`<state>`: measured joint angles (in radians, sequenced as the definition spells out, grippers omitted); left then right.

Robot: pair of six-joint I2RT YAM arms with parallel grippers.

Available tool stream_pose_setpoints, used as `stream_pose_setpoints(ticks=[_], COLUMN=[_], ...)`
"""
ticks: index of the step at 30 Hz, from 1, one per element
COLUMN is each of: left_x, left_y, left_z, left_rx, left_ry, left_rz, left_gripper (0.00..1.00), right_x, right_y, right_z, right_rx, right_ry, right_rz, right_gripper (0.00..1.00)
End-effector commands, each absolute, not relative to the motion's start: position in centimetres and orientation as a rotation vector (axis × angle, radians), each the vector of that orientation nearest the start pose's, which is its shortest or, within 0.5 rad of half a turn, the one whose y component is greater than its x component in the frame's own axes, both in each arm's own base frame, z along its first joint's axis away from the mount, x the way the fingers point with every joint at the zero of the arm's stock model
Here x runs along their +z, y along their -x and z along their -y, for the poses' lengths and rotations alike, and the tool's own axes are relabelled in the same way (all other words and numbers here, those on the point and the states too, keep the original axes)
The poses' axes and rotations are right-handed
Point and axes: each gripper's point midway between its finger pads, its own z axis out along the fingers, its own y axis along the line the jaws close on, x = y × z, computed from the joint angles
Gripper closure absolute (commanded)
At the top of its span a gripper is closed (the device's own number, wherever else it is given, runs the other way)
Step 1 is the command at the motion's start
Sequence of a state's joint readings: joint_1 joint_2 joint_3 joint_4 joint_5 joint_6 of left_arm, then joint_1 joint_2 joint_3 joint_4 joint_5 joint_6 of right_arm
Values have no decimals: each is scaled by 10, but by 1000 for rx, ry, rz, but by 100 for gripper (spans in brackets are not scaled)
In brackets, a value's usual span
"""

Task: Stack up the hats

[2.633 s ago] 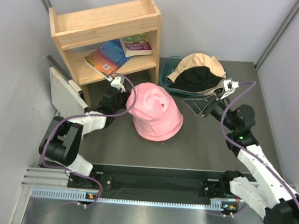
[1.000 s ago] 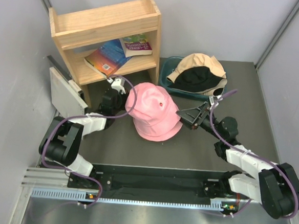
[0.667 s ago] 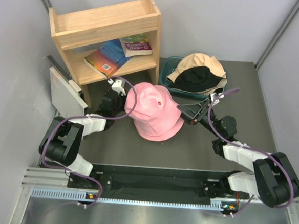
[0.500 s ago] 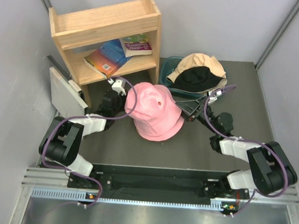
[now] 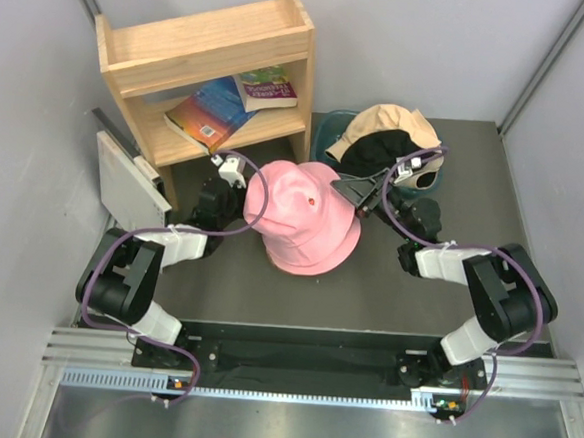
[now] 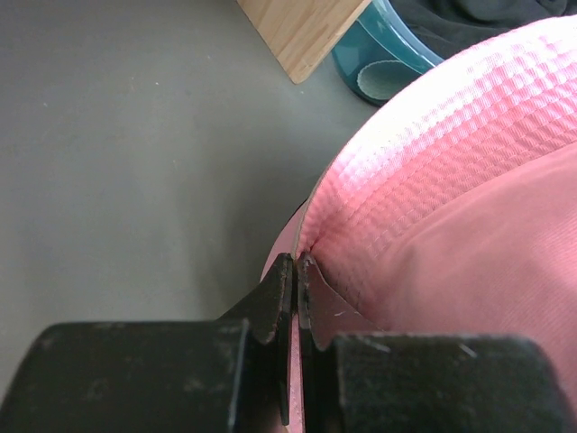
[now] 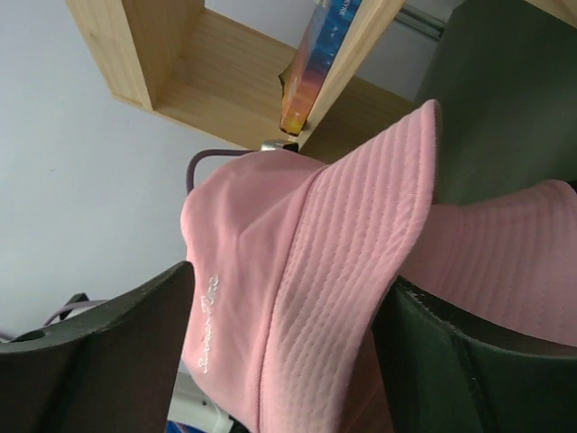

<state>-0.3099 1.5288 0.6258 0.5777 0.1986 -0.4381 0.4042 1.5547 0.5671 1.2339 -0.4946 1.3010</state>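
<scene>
A pink hat (image 5: 302,225) sits at the table's middle. My left gripper (image 5: 236,190) is shut on its left brim; the left wrist view shows the jaws (image 6: 296,271) pinching the pink edge (image 6: 451,180). My right gripper (image 5: 350,193) is open at the hat's right side, and in the right wrist view its fingers (image 7: 117,361) straddle a raised fold of pink brim (image 7: 306,298) without closing. A tan hat (image 5: 389,124) and a black hat (image 5: 379,150) lie piled in the teal tub (image 5: 325,146) behind it. A wooden shelf shows.
A wooden shelf (image 5: 208,63) with books (image 5: 214,108) stands at the back left, close behind the left gripper. A grey board (image 5: 129,178) leans at the left wall. The tub's rim (image 6: 383,68) lies just beyond the pink hat.
My right arm swung left from beside the tub to the pink hat, its open jaws now around the right brim. The left gripper kept its hold; the hat shifted slightly.
</scene>
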Motion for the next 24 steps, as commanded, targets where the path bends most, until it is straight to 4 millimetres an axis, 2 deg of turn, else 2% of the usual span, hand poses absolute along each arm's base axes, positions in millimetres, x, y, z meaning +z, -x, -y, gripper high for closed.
stream_pose_setpoints(ticks=[1, 2, 3, 5, 6, 8, 9, 11, 14, 15, 21, 24], left_x=[144, 142, 142, 142, 140, 140, 138, 136, 133, 133, 130, 126], left_y=[-394, -393, -392, -393, -392, -392, -391, -390, -389, -389, -386, -383], left_z=[180, 179, 178, 173, 172, 171, 171, 169, 164, 163, 159, 159], left_rx=[-710, -705, -701, -676, -668, -666, -670, -662, -655, -654, -661, -668], left_ry=[-44, -42, -39, -13, -9, -5, 1, 19, 66, 92, 144, 152], left_rz=[-1823, -1829, -1828, -1838, -1844, -1844, -1848, -1853, -1863, -1861, -1858, -1858], left_gripper=[100, 100, 100, 100, 100, 100, 100, 100, 100, 100, 100, 100], right_x=[267, 266, 269, 261, 266, 249, 252, 240, 216, 210, 151, 129], right_y=[-333, -333, -332, -331, -328, -327, -324, -320, -314, -310, -301, -300], right_z=[-276, -275, -273, -271, -268, -264, -261, -256, -247, -244, -233, -229], right_rx=[1694, 1682, 1660, 1618, 1588, 1532, 1502, 1453, 1379, 1353, 1261, 1232], right_ry=[-122, -124, -107, -128, -106, -141, -122, -143, -184, -183, -246, -275], right_rz=[-1492, -1498, -1489, -1538, -1529, -1615, -1614, -1658, -1749, -1777, -1915, -1955], right_gripper=[30, 35, 46, 52, 58, 66, 72, 76, 90, 99, 100, 100])
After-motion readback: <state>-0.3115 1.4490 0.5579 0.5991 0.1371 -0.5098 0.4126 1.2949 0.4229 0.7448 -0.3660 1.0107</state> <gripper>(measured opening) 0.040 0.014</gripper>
